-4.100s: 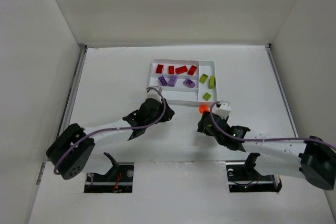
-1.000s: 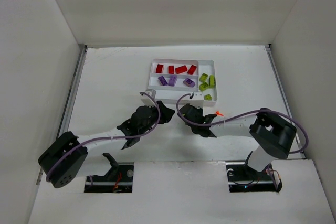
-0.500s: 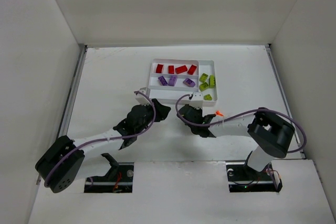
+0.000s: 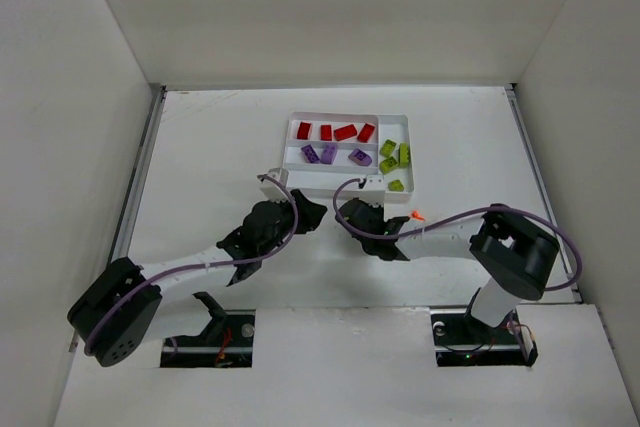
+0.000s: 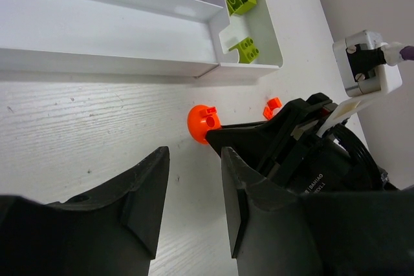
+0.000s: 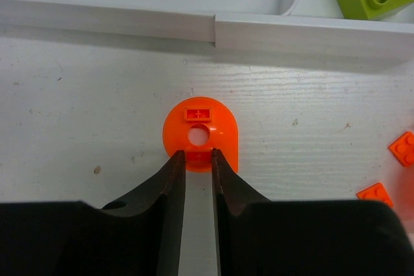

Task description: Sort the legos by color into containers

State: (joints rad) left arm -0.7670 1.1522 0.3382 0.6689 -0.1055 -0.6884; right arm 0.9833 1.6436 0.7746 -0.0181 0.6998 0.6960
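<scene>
Swung in from the right over the last few seconds, the right arm is now folded across the middle of the surface (image 4: pixel 200 147), and its gripper (image 6: pixel 198 157) has been brought leftward to a spot just short of the tray's (image 4: pixel 325 183) near wall. The left gripper (image 5: pixel 194 157) is seen almost where it was.

The right jaws are nearly closed and pinch the near edge of an orange round piece (image 6: pixel 200 135). This piece lies flat on the surface, outside the tray, close to where the near long slot meets the crosswise slot. A narrow strip of bare surface is left between the piece and the wall.

The left jaws are held apart with nothing between them, pointed at the same piece from the left. The two grippers are close together, and little room is left between them.

Two small orange bricks (image 6: pixel 406 148) lie on the surface to the right of the round piece. Red bricks (image 4: pixel 335 132) fill the far slot, purple bricks (image 4: pixel 335 155) the middle one, and yellow-green bricks (image 4: pixel 395 159) the crosswise slot.
</scene>
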